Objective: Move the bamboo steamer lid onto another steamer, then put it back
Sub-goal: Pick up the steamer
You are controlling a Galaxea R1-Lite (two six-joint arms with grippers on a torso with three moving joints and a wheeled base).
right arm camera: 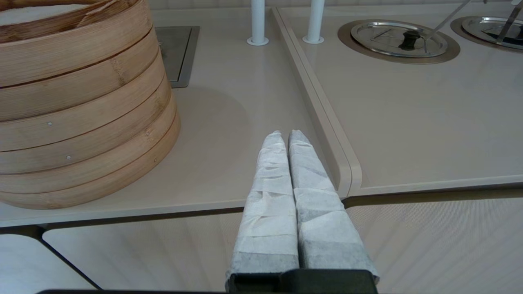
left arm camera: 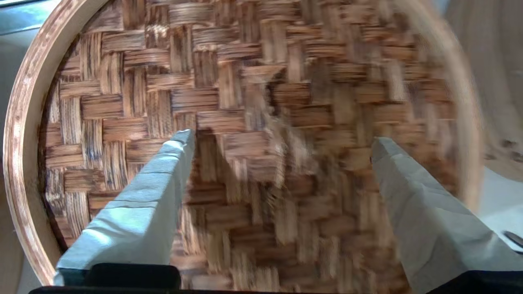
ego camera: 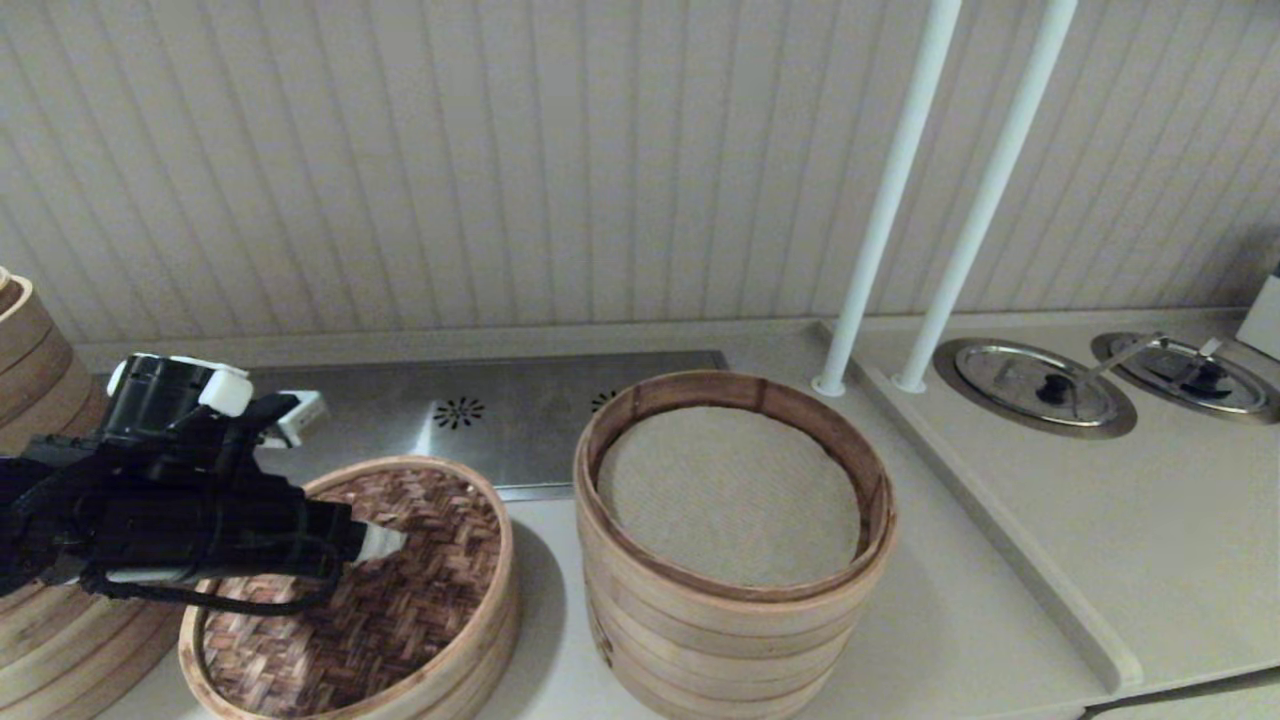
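The bamboo steamer lid [ego camera: 400, 600], dark woven top inside a pale rim band, lies low at the front left of the counter. My left gripper [ego camera: 388, 541] hangs just over its middle. In the left wrist view the gripper [left arm camera: 282, 139] is open, its two wrapped fingers [left arm camera: 163, 175] wide apart above the weave [left arm camera: 229, 73]; the centre loop is blurred. What the lid rests on is hidden, so the low single-tier steamer does not show. My right gripper [right arm camera: 286, 134] is shut and empty, parked off the counter's front edge, outside the head view.
A tall multi-tier steamer stack [ego camera: 700, 640] with a white cloth liner stands uncovered right of the lid. A large stack [ego camera: 30, 370] crowds the far left. Two white poles [ego camera: 885, 200], a raised counter ridge [ego camera: 1000, 530] and steel lids [ego camera: 1035, 385] lie to the right.
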